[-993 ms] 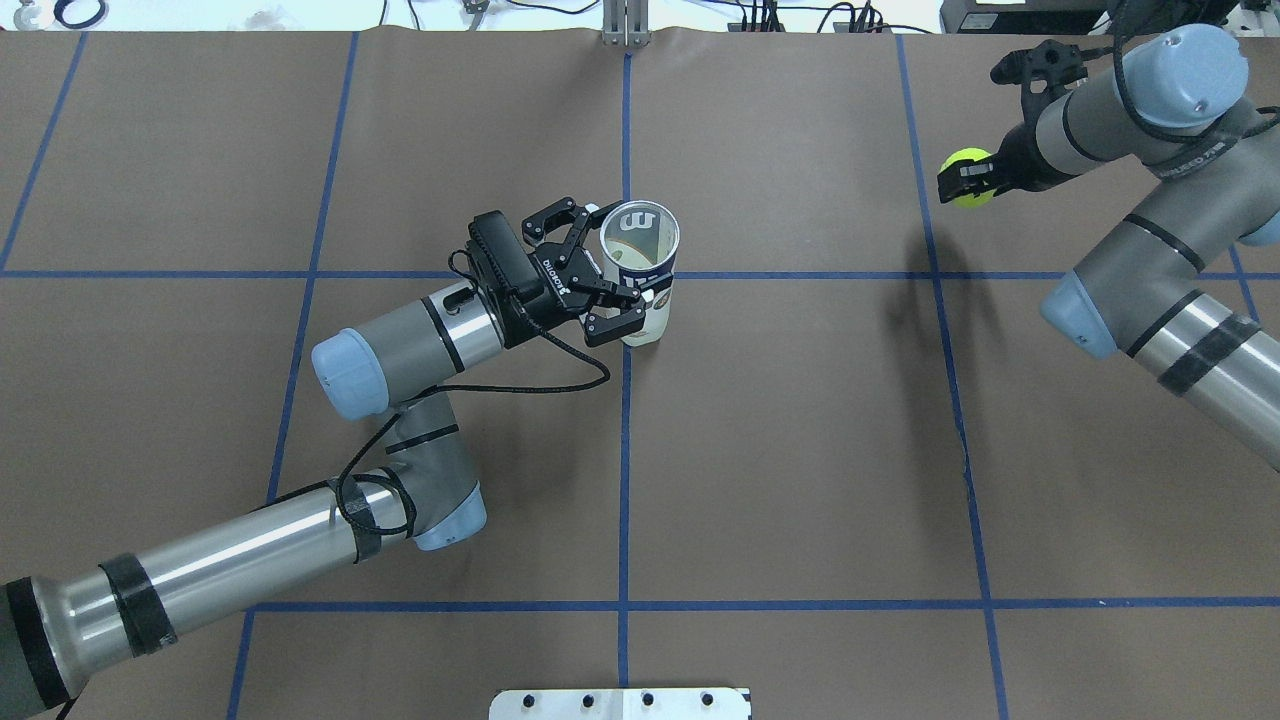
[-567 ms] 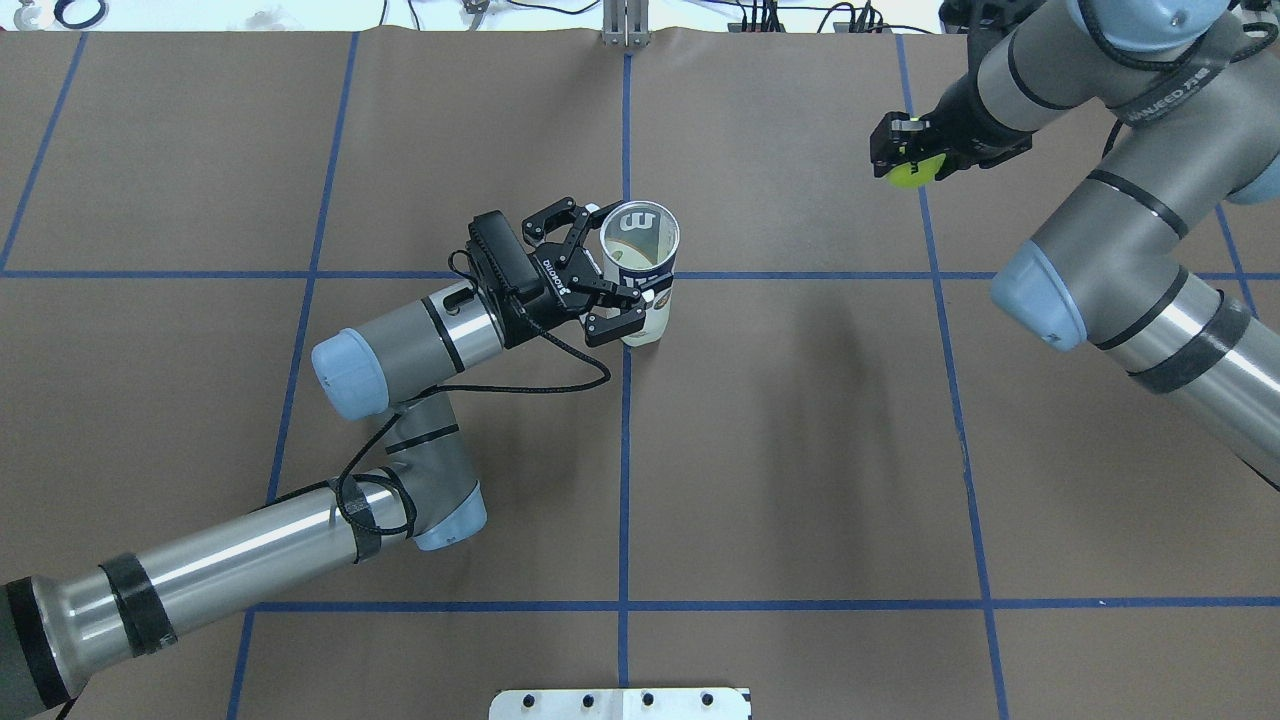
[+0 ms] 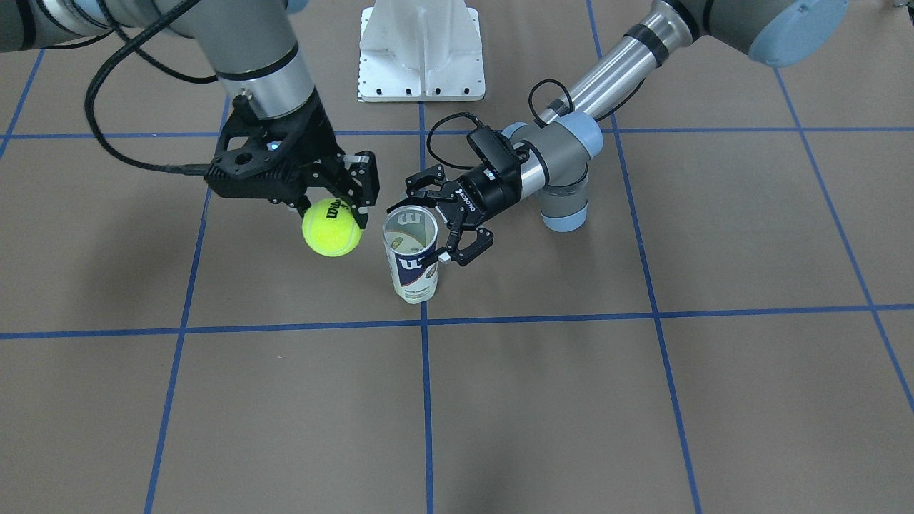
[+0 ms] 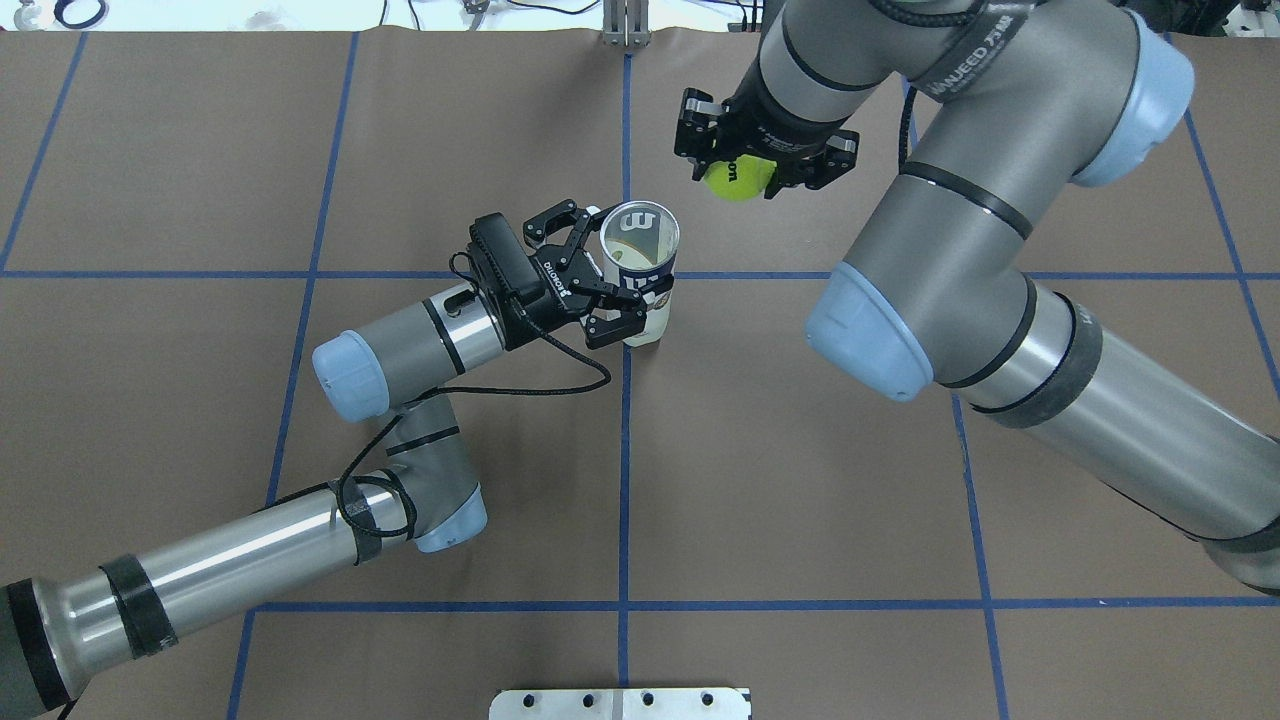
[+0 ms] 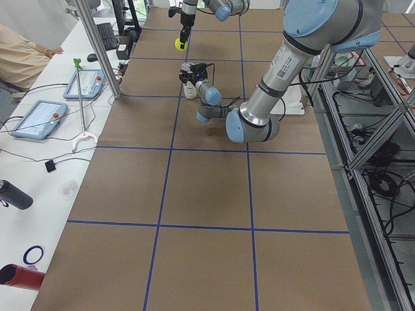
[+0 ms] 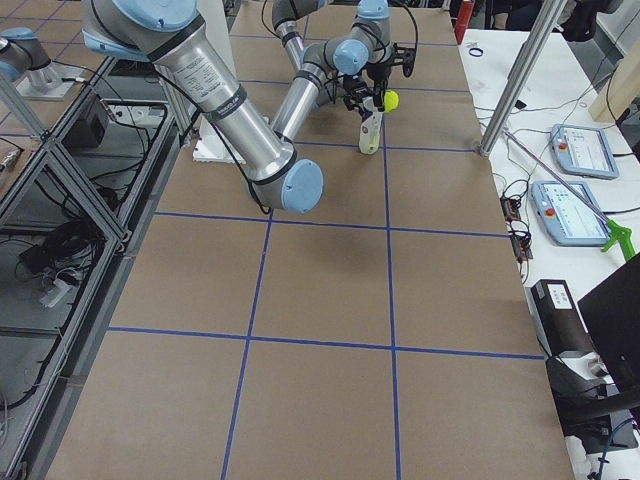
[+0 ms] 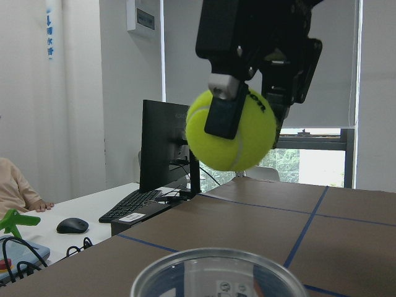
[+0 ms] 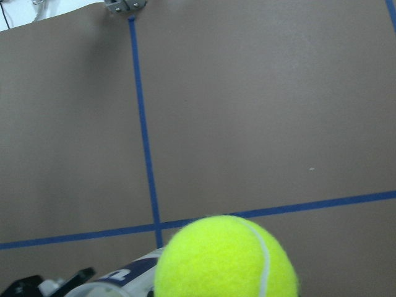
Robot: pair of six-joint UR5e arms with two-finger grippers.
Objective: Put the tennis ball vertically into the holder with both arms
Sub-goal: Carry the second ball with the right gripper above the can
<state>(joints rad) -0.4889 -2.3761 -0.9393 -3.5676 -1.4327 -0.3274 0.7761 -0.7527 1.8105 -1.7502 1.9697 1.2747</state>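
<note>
Robotics lab: gridded table (image 4: 800, 480), teach pendants (image 6: 580, 150)

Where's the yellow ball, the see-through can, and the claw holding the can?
tennis ball (image 3: 330, 230): front-facing view, on its yellow felt below the logo.
can (image 3: 410, 266): front-facing view, on its navy label.
left gripper (image 3: 435, 227): front-facing view, midway between its fingertips, around the can.

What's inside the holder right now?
Looking down the holder, only its inner wall and reversed W label show; no ball is visible. The bottom is hidden by label and angle. The tennis ball is outside, gripped in the right hand.
</note>
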